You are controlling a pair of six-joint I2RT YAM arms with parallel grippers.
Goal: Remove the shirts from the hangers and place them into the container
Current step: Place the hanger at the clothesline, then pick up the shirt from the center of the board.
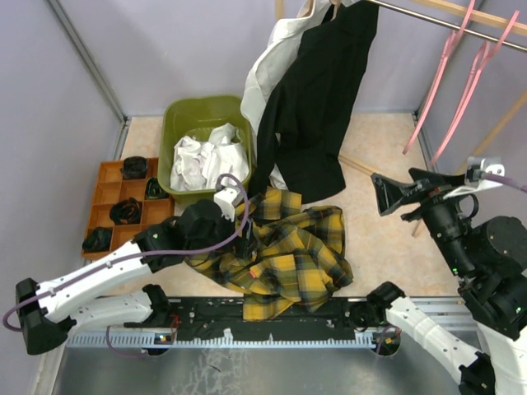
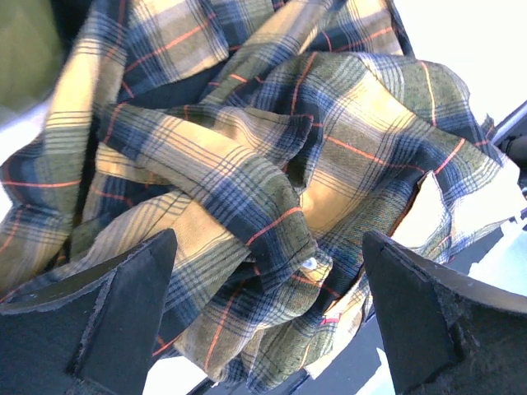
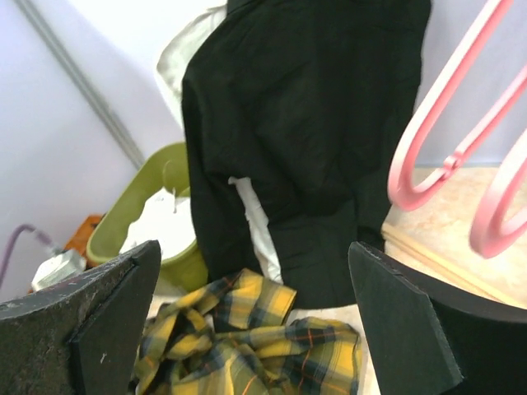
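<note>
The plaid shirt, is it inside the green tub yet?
No, the plaid shirt lies crumpled on the table, outside the green tub.

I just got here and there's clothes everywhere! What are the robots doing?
The job is getting shirts into the olive-green plastic tub. A crumpled white shirt is already inside. The yellow-and-black plaid shirt lies heaped on the table, the left end effector open just above it. The right end effector is open and empty. A plain black shirt and a cream shirt hang up top, beside two bare pink hangers.
</note>
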